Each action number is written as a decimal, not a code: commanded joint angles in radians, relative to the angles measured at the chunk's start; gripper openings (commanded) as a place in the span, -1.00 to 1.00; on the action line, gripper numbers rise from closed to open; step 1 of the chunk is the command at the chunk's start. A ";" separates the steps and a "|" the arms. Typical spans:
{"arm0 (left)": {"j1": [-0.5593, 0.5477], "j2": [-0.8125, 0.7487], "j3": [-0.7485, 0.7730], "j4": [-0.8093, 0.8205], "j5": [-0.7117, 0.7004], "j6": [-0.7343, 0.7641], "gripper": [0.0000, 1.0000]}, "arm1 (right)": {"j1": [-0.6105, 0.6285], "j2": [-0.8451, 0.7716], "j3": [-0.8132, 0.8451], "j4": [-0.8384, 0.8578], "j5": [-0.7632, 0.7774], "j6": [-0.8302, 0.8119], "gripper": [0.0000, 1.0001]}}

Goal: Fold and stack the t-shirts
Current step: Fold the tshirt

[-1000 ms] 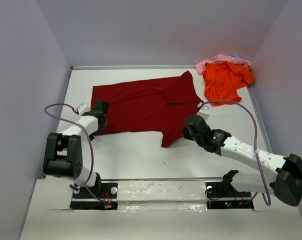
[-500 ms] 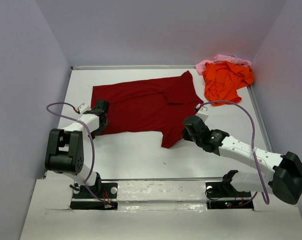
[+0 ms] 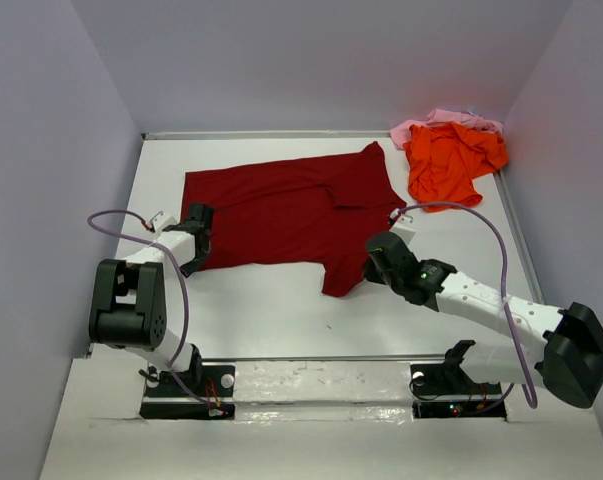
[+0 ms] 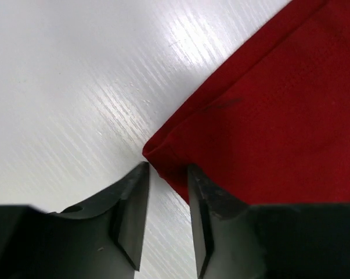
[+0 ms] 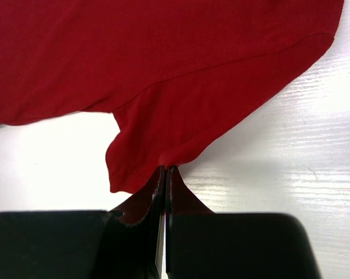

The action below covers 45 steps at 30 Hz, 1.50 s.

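Cloth of the maroon t-shirt [image 3: 291, 210] lies spread flat on the worktop [image 3: 281, 310], its long axis running from one gripper across to the other; both grippers sit at its near edge, so the coming fold, as I judge it, turns on raising that edge and carrying it forward over the body of the shirt. At the left gripper [image 4: 166, 174] the hem corner points straight into the gap, its tip just between the two jaws; the rest of the shirt fans out ahead and to the right of them, with bare worktop ahead and to the left; these jaws stand a narrow way apart and have not yet pinched anything, so a short advance and a close seem to be what is wanted there. At the right gripper [image 5: 165, 170] the jaws are pressed together on the sleeve's edge, the cloth puckering at their tips; the sleeve and body spread ahead of them, white worktop to their right. Each arm is nearest its own end of the shirt; neither has to cross. Far ahead of the right jaws, in the corner, the orange t-shirt [image 3: 446, 160] lies crumpled, apart from the maroon sleeve; the pink t-shirt [image 3: 431, 120] shows just behind it.
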 commanded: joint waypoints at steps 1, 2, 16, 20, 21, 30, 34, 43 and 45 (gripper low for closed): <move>0.007 -0.035 -0.019 0.005 -0.039 -0.020 -0.22 | 0.010 -0.013 -0.010 0.054 0.009 -0.001 -1.00; 0.007 -0.035 -0.019 0.003 -0.042 -0.024 -0.35 | 0.010 -0.012 -0.010 0.054 0.009 -0.001 -1.00; 0.008 -0.033 -0.035 0.025 -0.018 -0.007 -0.85 | 0.010 -0.013 -0.019 0.054 0.013 0.000 -1.00; 0.008 -0.024 -0.018 0.011 -0.025 -0.009 -0.45 | 0.010 -0.021 -0.017 0.057 0.013 -0.003 -1.00; 0.008 -0.024 -0.018 0.015 -0.024 -0.001 -0.24 | 0.010 -0.022 -0.017 0.057 0.013 -0.003 -1.00; 0.011 -0.021 -0.021 0.026 -0.019 0.002 0.41 | 0.010 -0.032 -0.021 0.057 0.020 -0.013 -1.00; 0.027 0.014 -0.015 0.031 -0.015 0.000 0.37 | 0.010 -0.035 -0.016 0.058 0.016 -0.020 -1.00; 0.076 0.094 0.057 0.046 0.041 0.016 0.18 | 0.010 -0.038 -0.021 0.072 0.002 -0.023 -1.00; 0.074 0.079 0.051 0.052 0.057 0.022 0.22 | 0.010 -0.036 -0.021 0.074 -0.006 -0.024 -1.00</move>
